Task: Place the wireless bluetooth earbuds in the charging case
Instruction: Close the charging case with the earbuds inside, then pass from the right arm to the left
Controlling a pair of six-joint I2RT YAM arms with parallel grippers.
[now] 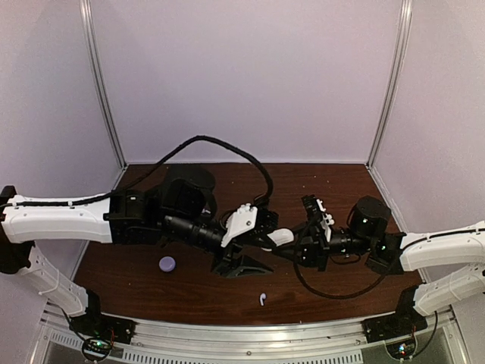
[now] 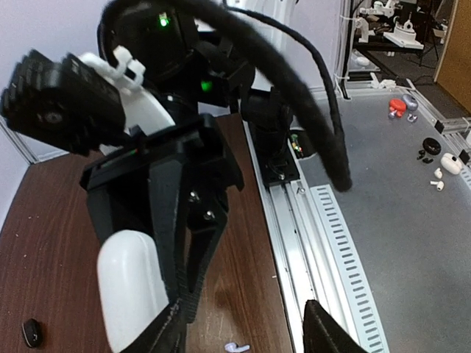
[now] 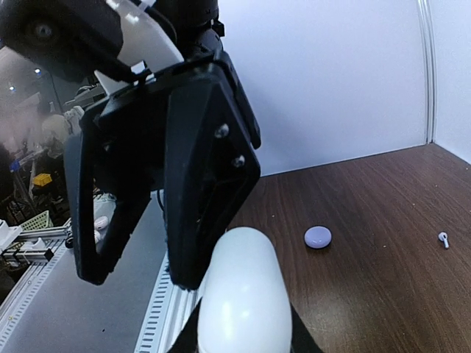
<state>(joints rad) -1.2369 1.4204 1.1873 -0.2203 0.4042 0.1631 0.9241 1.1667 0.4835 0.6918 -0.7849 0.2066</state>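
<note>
White case [image 3: 243, 301] clamped in right gripper [image 1: 294, 244]; left gripper [image 2: 243, 334] wide (alongside case); stemmed earbud [image 1: 262, 299] well apart.

The tabletop [image 1: 318, 182] is dark reddish-brown with a fine wood grain, and the case [image 1: 280, 236] over its middle is plain glossy white. A round earbud case at eight o'clock is pale lavender, a stemmed earbud [image 1: 262, 299] at six o'clock is white, and a tiny bud [image 2: 31, 332] at seven o'clock in the left wrist view is black. The left arm [image 1: 61, 220] and right arm [image 1: 447, 246] have white shells and black joints.
</note>
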